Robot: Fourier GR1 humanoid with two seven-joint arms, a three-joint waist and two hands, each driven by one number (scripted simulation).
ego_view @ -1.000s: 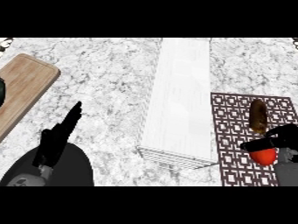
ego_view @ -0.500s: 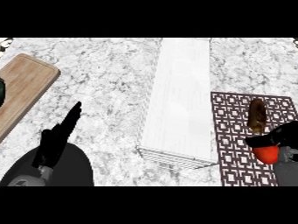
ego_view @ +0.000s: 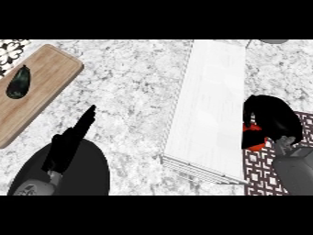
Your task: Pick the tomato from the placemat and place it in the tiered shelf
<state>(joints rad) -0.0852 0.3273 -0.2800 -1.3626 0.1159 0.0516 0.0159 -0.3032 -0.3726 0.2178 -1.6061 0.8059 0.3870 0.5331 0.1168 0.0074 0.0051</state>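
At the far left a wooden cutting board lies on the counter with a dark eggplant on it, well apart from the action. Nearer the lower edge, the left hand shows with its fingers straight and holds nothing; it looks to be resting and poses little risk.

In the middle stands the tiered shelf, a long white unit seen from steeply above. Just to its right, the right hand is curled round the tomato, of which only a red patch shows under the black fingers. The tomato sits just beside the shelf's right edge, above the inner border of the patterned placemat.

The risks appear to lie here. So little of the tomato shows that it cannot be told how well it is seated in the hand; a round, smooth fruit could roll out sideways during the move. The hand is also very close to the shelf's edge, so a low approach could knock fingers or fruit against the rim. Released off-centre, the tomato might roll along the shelf and off its end.
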